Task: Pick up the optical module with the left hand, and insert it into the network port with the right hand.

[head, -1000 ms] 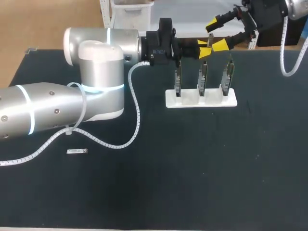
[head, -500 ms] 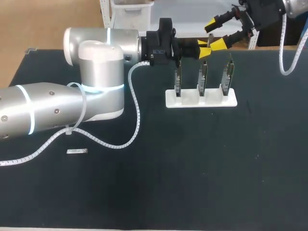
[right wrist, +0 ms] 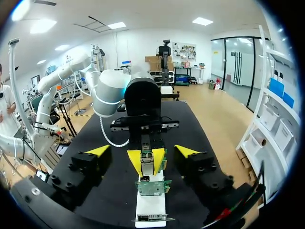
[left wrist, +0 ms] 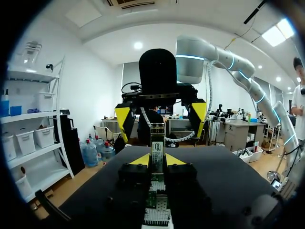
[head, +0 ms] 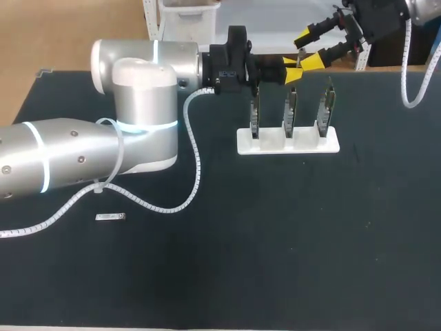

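Note:
In the left wrist view my left gripper [left wrist: 157,160] is shut on the optical module [left wrist: 157,142], a slim metal bar that sticks out ahead of its yellow tips. In the head view the left gripper [head: 291,70] hovers just above the middle one of three upright circuit boards [head: 290,110] in a white stand [head: 303,143]. My right gripper [head: 308,47] faces it from the far side. In the right wrist view the right gripper [right wrist: 143,151] stands open, one finger on each side of the module [right wrist: 147,164], not touching it.
The white stand [right wrist: 150,207] sits at the back middle of the black table, right under both grippers. A small metal piece [head: 110,217] lies on the mat at the front left, beside the left arm's cable. The left arm spans the table's left half.
The right gripper's fingers have drawn somewhat closer together around the module. The left arm and the module have stayed where they were.

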`<state>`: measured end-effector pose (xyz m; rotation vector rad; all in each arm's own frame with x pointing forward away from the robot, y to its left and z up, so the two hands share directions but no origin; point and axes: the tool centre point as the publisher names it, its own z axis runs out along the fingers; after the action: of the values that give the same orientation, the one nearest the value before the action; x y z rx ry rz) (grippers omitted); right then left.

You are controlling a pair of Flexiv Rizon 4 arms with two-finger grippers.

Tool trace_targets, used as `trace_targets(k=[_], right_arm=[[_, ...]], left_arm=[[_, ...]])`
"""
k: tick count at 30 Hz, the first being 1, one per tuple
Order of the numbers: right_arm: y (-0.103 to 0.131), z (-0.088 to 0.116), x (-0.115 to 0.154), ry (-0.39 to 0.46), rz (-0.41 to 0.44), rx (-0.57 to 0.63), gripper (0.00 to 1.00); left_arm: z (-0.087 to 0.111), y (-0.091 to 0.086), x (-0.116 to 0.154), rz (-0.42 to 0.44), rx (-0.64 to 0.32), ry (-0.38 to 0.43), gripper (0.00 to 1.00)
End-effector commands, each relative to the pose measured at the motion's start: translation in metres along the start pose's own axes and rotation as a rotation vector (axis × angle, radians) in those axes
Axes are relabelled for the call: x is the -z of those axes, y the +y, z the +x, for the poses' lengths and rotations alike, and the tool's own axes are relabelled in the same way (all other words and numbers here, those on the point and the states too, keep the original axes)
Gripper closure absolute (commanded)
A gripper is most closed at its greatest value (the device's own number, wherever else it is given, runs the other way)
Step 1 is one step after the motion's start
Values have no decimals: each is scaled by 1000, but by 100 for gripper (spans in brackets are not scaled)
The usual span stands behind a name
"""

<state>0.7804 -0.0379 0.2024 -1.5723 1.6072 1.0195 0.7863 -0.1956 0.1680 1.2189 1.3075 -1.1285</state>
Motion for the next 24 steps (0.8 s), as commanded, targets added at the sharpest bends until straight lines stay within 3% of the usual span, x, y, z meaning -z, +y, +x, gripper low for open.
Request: trace_targets(k=[1, 22, 23, 24], right_arm=[[3, 0, 0, -2, 9, 1, 100], [2, 0, -2, -4, 10, 1, 100], [2, 0, -2, -5, 9, 1, 100], [2, 0, -2, -5, 9, 1, 100]], left_arm=[[0, 0, -1, -2, 0, 2, 100], [0, 0, -1, -2, 0, 2, 100], [0, 0, -1, -2, 0, 2, 61], [0, 0, -1, -2, 0, 2, 0]])
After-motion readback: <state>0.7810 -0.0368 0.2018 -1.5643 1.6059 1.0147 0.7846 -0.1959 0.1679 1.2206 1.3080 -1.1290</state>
